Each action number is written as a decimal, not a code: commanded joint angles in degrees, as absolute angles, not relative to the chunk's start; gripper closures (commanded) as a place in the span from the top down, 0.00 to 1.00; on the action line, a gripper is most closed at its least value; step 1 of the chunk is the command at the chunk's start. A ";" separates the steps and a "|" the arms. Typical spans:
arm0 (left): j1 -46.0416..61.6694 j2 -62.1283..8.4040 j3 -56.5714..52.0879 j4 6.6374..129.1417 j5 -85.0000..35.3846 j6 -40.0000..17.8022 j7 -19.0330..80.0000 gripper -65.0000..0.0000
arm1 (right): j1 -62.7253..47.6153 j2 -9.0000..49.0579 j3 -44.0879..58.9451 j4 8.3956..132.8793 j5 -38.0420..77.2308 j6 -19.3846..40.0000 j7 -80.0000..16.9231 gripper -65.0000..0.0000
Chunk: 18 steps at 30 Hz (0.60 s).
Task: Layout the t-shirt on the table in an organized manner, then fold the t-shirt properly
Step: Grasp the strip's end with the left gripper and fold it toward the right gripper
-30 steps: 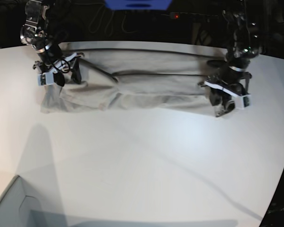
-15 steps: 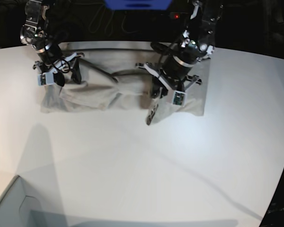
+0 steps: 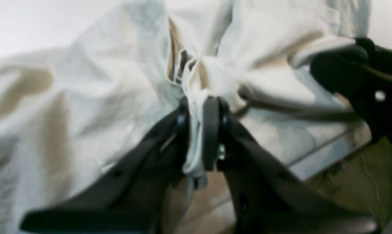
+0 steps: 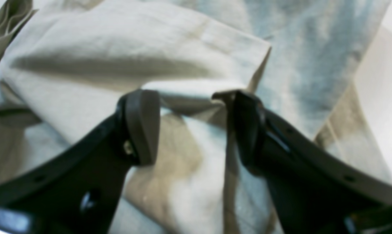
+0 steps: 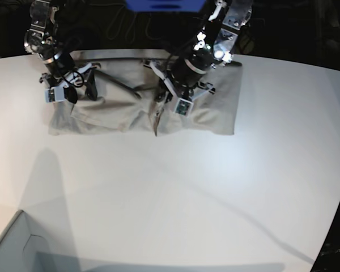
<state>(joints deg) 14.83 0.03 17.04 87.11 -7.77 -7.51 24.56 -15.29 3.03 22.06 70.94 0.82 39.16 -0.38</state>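
Folding step: one end of the t-shirt (image 5: 141, 107) carried over its middle.
The left gripper (image 3: 200, 130) is clenched on a bunch of shirt cloth; the right gripper (image 4: 189, 126) stands wide, grasping nothing, over the shirt's other end. Next, lay the cloth down squarely and release. The shirt lies at the far edge of the white table (image 5: 175, 198); beyond it the room is dark.

You're looking at a robotics lab setup: a big bare white table (image 5: 175, 198), two black robot arms over it, dark surroundings behind with loose cables (image 5: 127, 25) and a small red indicator light (image 5: 211, 19).
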 commanded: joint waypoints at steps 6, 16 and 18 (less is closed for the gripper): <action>13.05 1.98 17.45 87.87 -8.13 -7.87 23.34 0.00 | -15.87 3.38 22.11 71.16 -0.04 40.00 -2.07 0.56; 11.03 2.42 20.79 84.88 -8.13 -7.78 23.34 0.00 | -15.96 3.30 22.11 71.25 -0.04 40.00 -2.07 0.56; 9.36 2.42 20.88 81.89 -8.13 -7.78 23.34 0.00 | -15.87 3.30 22.11 71.25 -0.04 40.00 -2.07 0.56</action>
